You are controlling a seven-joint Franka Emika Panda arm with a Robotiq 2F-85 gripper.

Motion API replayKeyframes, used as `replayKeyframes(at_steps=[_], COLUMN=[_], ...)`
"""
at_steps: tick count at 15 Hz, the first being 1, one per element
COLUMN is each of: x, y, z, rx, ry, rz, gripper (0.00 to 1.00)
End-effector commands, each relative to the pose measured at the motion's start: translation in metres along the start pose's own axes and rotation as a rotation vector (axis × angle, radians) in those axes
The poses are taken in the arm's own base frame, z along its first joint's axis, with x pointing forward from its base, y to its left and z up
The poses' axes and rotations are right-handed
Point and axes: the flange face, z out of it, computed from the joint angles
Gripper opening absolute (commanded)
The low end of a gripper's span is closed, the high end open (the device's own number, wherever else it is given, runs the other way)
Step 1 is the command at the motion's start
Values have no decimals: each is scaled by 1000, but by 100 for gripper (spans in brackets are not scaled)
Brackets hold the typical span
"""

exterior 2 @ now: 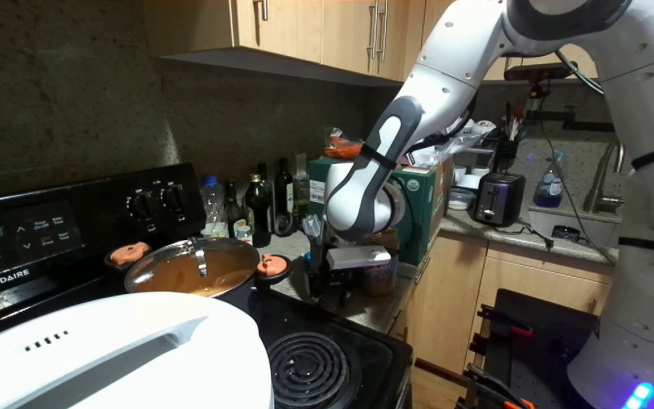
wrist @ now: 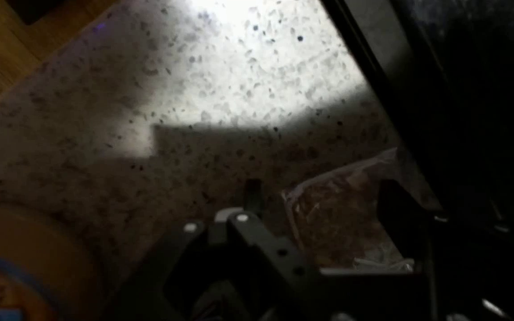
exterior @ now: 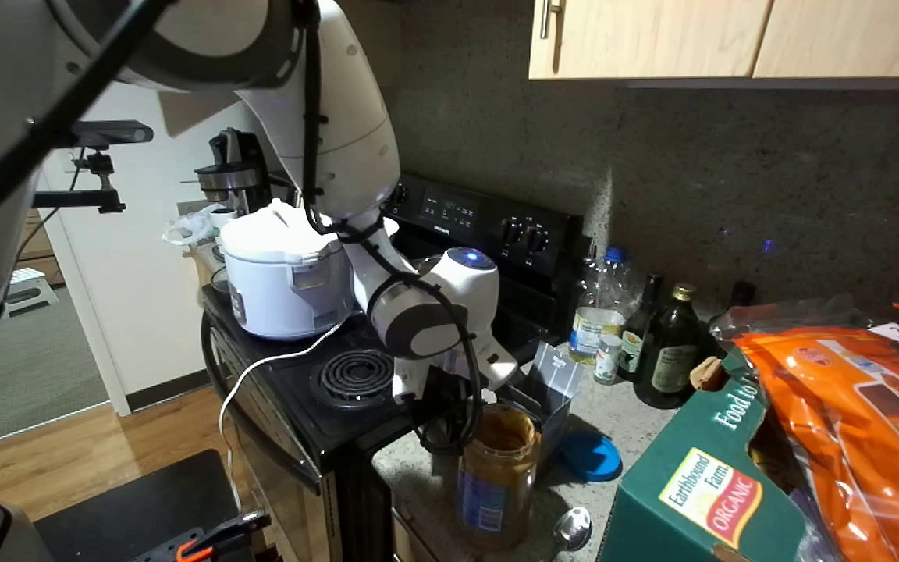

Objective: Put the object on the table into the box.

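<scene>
A clear-wrapped packet with brown contents (wrist: 337, 214) lies on the speckled counter in the wrist view, beside the black stove edge. My gripper (wrist: 321, 196) is open above it, with the packet showing between the fingers. The right finger covers part of the packet, and I cannot tell whether they touch. In both exterior views the gripper (exterior: 445, 425) (exterior 2: 332, 289) points down low over the counter, and the packet is hidden. A small grey open box (exterior: 555, 378) stands just behind the gripper. A large green box (exterior: 652, 468) (exterior 2: 418, 190) holds an orange bag (exterior: 855, 414).
An open brown jar (exterior: 496, 492) (wrist: 38, 249) stands close beside the gripper. A blue lid (exterior: 590, 455) and a spoon (exterior: 573, 529) lie near it. Bottles (exterior: 672, 351) stand at the wall. A rice cooker (exterior: 286, 273) and a lidded pot (exterior 2: 191, 267) stand on the stove.
</scene>
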Motion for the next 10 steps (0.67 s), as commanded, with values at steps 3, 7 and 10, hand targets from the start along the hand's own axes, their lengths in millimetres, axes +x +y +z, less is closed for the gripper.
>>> replayKeyframes(at_steps=[3, 7, 10], x=[4, 4, 1], y=[0, 1, -2], z=[2, 0, -8], rx=[35, 38, 36], ry=[13, 20, 32], rz=[-9, -12, -13], gripper=[19, 2, 3])
